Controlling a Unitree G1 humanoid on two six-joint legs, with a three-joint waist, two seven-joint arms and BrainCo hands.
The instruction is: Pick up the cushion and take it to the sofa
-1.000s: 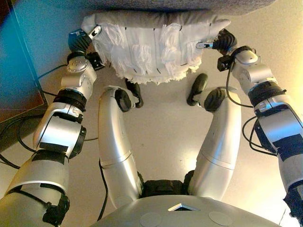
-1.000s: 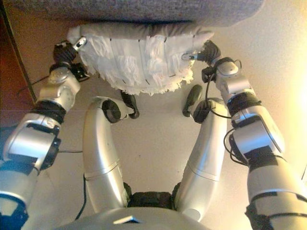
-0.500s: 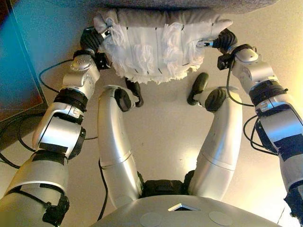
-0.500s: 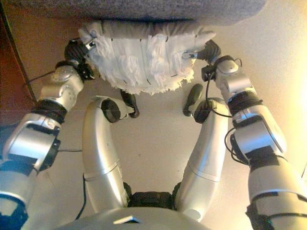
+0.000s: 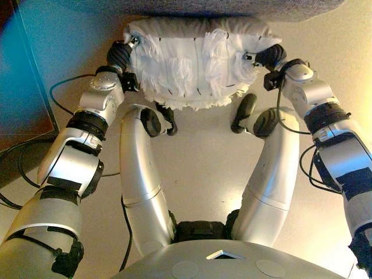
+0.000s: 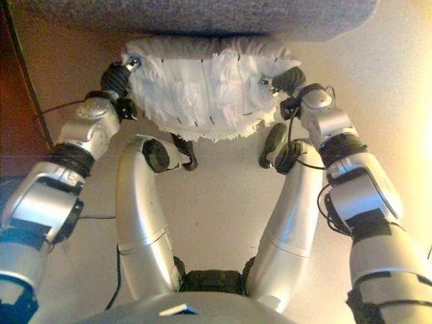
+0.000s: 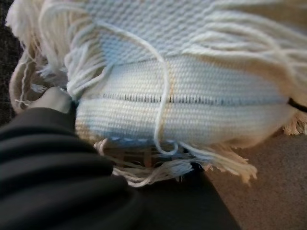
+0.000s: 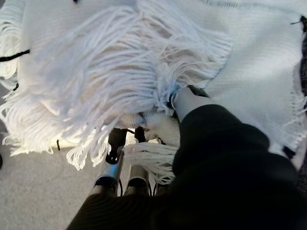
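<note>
A white woven cushion (image 5: pixel 192 64) with long fringes rests on the floor between my two hands, close under the front edge of the grey sofa (image 5: pixel 232 6). My left hand (image 5: pixel 119 55) grips the cushion's left end. In the left wrist view its thumb (image 7: pixel 53 99) presses into the cushion's seam (image 7: pixel 182 96) and its fingers lie hidden under the fringe. My right hand (image 5: pixel 270 56) grips the right end. In the right wrist view its thumb (image 8: pixel 184 98) sits on top of the cushion (image 8: pixel 120 57) and its fingers (image 8: pixel 115 163) lie beneath.
The sofa's grey front runs across the far edge of both eye views. A dark wooden panel (image 6: pixel 13 101) stands at the left. Beige floor (image 5: pixel 203 168) lies below the cushion.
Both hands have moved closer together, the left one more, and the cushion is squeezed narrower and plumper. It sits about as close to the sofa's edge as before.
</note>
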